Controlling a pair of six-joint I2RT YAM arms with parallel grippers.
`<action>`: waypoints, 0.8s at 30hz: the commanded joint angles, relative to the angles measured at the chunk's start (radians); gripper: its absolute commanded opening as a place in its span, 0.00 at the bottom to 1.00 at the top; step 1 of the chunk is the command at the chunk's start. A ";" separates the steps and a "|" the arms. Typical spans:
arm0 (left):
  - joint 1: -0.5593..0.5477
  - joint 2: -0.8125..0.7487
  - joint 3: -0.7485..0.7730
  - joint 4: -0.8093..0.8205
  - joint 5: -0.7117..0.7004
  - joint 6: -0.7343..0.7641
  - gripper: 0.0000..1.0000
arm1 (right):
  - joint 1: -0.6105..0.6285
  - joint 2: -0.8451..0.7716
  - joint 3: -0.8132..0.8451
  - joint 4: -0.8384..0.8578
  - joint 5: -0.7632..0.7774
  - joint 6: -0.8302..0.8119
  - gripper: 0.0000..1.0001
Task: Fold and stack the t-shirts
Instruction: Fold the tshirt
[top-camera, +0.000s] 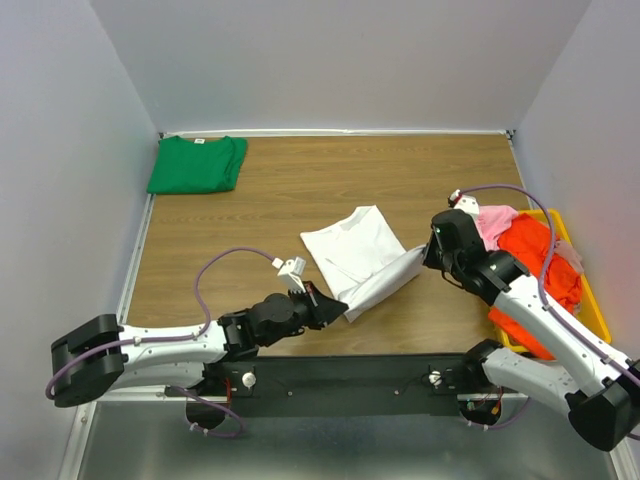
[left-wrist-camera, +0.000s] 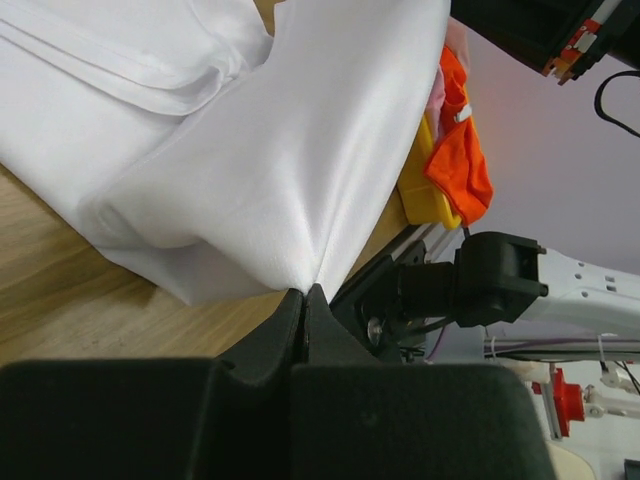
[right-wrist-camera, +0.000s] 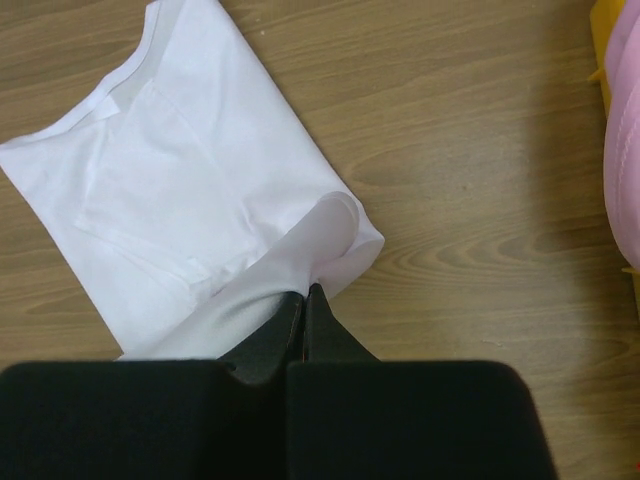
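A wood-grain table, walled in pale grey on three sides, carries the scene, with two arms reaching in from its near edge.

At the centre of the table lies the white t-shirt, partly folded, its collar end flat on the wood and pointing toward the far side. Its near edge is lifted off the surface and drawn into a taut band that runs between the two arms.

Along the right edge sits a yellow bin, heaped with an orange-red t-shirt and, at its far end, a pink t-shirt, both crumpled and spilling over the rim.

In the far left corner rests the green t-shirt, folded into a neat rectangle, well apart from the white one.

The left gripper comes in low from the left, its fingers pinched together on the near corner of the white cloth; the wrist view shows the fabric gathering to a point right at the closed tips. The right gripper, just beside the bin, is likewise clamped tight on the other end of the raised band, where the cloth curls over into a small loop above its tips.

A small white neck label shows at the green shirt's collar.
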 joint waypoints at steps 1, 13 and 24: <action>0.036 0.026 -0.009 0.043 0.022 0.023 0.00 | -0.003 0.030 0.050 0.051 0.092 -0.026 0.00; 0.237 0.012 0.005 0.046 0.160 0.120 0.00 | -0.003 0.211 0.165 0.105 0.148 -0.079 0.00; 0.439 0.144 0.039 0.121 0.326 0.188 0.00 | -0.008 0.446 0.293 0.209 0.187 -0.136 0.00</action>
